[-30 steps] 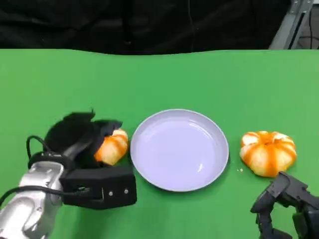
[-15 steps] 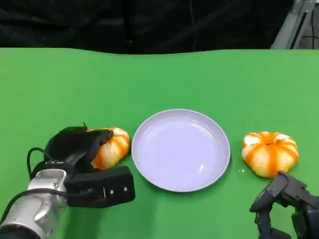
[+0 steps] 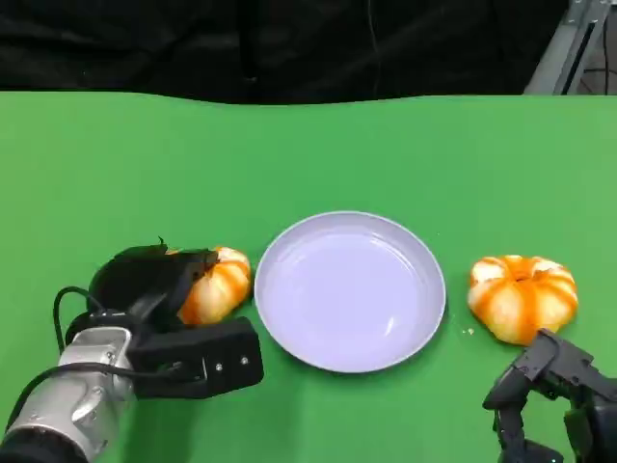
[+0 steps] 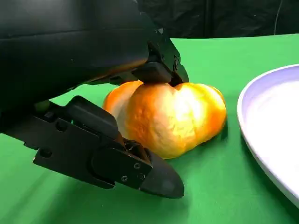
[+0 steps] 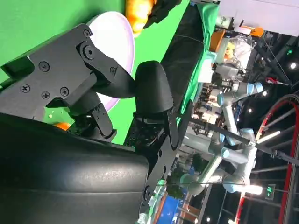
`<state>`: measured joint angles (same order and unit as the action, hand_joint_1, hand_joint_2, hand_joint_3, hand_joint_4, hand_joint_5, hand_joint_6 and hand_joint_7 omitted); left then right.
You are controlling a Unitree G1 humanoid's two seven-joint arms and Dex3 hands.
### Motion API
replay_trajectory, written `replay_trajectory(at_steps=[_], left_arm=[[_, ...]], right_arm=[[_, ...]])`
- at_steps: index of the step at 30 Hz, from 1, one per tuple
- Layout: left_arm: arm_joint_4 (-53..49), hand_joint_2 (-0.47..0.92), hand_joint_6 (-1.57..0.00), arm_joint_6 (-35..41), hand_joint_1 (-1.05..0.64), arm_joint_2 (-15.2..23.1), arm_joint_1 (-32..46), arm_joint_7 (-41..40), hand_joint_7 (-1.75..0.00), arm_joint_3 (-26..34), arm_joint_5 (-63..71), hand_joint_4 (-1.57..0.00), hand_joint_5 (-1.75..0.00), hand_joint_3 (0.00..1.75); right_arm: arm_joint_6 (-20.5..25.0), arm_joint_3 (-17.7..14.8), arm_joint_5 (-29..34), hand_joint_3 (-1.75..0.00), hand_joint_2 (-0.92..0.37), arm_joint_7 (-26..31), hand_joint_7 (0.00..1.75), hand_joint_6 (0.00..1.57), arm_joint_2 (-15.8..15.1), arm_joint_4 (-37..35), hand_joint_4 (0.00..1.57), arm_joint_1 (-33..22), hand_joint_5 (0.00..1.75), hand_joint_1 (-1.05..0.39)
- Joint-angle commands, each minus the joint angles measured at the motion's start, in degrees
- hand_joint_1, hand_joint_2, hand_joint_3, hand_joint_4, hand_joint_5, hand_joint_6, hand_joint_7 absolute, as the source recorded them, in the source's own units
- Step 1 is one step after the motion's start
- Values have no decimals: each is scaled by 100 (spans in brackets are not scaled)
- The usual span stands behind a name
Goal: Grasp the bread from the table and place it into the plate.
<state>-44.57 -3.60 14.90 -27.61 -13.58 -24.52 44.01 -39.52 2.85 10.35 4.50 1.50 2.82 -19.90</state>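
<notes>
A round orange-and-white bread [image 3: 220, 284] lies on the green table just left of the empty white plate [image 3: 347, 289]. My left hand [image 3: 154, 289] is down over this bread from its left. In the left wrist view the fingers [image 4: 159, 70] touch the top of the bread [image 4: 170, 116], while the thumb [image 4: 135, 165] lies low in front of it, a little apart; the plate rim [image 4: 273, 121] is close beside. A second bread [image 3: 522, 297] sits right of the plate. My right hand [image 3: 554, 405] rests near the table's front edge, below that bread, holding nothing.
The green cloth [image 3: 308, 154] stretches back to a black backdrop. A metal stand leg [image 3: 569, 43] rises at the far right corner. The right wrist view shows my own right hand's fingers [image 5: 93, 79] against the plate [image 5: 119, 37].
My left hand has come down over the left bread, from raised beside it to fingers resting on its top. The bread, plate and right hand have stayed put.
</notes>
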Motion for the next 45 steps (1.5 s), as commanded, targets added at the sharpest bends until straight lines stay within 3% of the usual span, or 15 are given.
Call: replay_trajectory(at_steps=[1, 8, 9, 10, 11, 12, 13, 14, 16, 20, 41, 42, 44, 45], left_arm=[[-106, 91, -55, -45, -82, 91, -2, -11, -1, -24, -119, -33, -4, 1], [-117, 91, -56, -43, -82, 103, -13, -26, 0, -61, -158, -33, -3, 0], [-219, 91, -56, -203, -82, 71, -7, -309, 0, -24, -184, -33, -3, 0], [-304, 91, -88, -335, -46, 40, -6, -537, -13, 15, -219, -68, -39, 3], [-384, 92, -111, -440, -24, 17, -13, -709, -17, 37, -247, -76, -89, 2], [-459, 92, -119, -557, -17, -11, -27, -820, -18, 81, -322, -78, -107, 2], [-515, 92, -115, -626, -12, -23, -46, -863, -42, 98, -378, -70, -138, 3], [-569, 92, -91, -683, -10, -30, -66, -901, -96, 102, -420, -63, -159, 4], [-647, 92, -76, -747, -8, -33, -96, -953, -130, 89, -455, -59, -171, 4], [-736, 92, -71, -801, -8, -33, -135, -1002, -139, 62, -484, -58, -174, 4], [-802, 92, -70, -833, -8, -29, -167, -1038, -141, 25, -516, -58, -175, 4], [-76, 92, -71, -1018, -7, -78, -251, -1145, -143, 66, -496, -60, -175, 9], [961, 73, -70, -1153, -3, -169, -327, -1202, -158, 123, -478, -65, -175, 62], [1281, 67, -70, -1159, -3, -203, -326, -1158, -161, 126, -473, -66, -175, 74]], right_arm=[[-132, -11, -114, -122, -50, 2, 150, 77, -44, -46, 85, -8, 175, -13], [-148, -14, -116, -124, -49, 0, 150, 77, -44, -58, 85, -5, 175, -13], [-102, -13, -82, -124, -49, 10, 150, 77, -36, -20, 85, -16, 175, -13], [-60, -13, -50, -124, -49, 18, 150, 77, -30, 17, 85, -27, 175, -13], [-31, -13, -27, -125, -49, 24, 150, 77, -27, 43, 85, -35, 175, -12], [-28, -11, -41, -125, -49, 16, 150, 76, -30, 43, 84, -28, 175, -12], [-34, -9, -58, -125, -49, 7, 150, 76, -34, 35, 84, -21, 175, -12], [-40, -8, -71, -125, -49, 2, 150, 76, -36, 29, 84, -16, 175, -12], [-42, -7, -78, -125, -49, 0, 150, 76, -38, 26, 84, -13, 175, -12], [-41, -7, -78, -125, -49, 0, 150, 76, -39, 26, 84, -12, 175, -12], [-39, -7, -79, -126, -49, 0, 150, 76, -39, 25, 84, -9, 175, -12], [1, -12, -59, -126, -49, 14, 151, 76, -27, 38, 84, -14, 175, -12], [23, -17, -37, -124, -49, 23, 151, 76, -25, 44, 84, -17, 175, -13], [49, -14, -29, -124, -49, 22, 151, 76, -21, 73, 84, -33, 175, -13]])
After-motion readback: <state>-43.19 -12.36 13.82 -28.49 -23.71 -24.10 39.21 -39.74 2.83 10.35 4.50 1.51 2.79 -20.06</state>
